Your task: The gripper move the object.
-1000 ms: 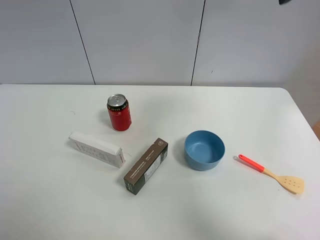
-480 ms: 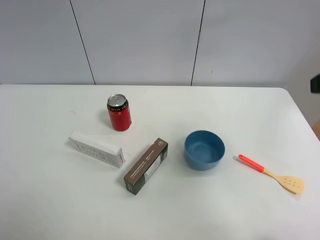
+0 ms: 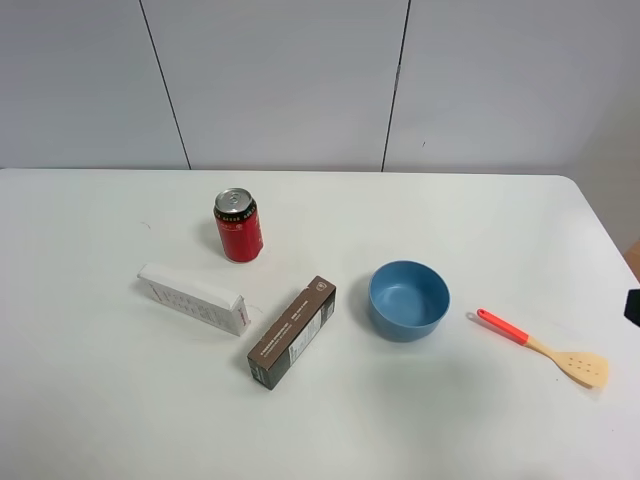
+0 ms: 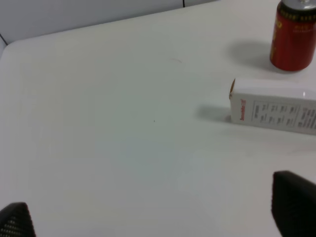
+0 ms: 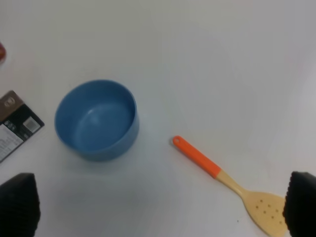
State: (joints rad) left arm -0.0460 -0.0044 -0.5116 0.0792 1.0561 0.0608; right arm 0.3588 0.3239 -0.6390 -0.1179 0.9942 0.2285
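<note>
White surface (image 3: 480, 420) before grey wall panels (image 3: 280, 80) bears one white carton (image 3: 193, 298) at left, one brown carton (image 3: 292, 332), one can (image 3: 238, 225), one bowl (image 3: 409, 300), one spatula (image 3: 545, 347). Both grippers' fingers (image 5: 19, 203) spread, empty.

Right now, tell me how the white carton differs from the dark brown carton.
The long white rectangular carton is pale with grey print; the long dark brown carton is dark with a light label. The white one runs down toward the right of the high view, the brown one rises toward the right. Both lie flat on the white table, similar in size, apart.
</note>
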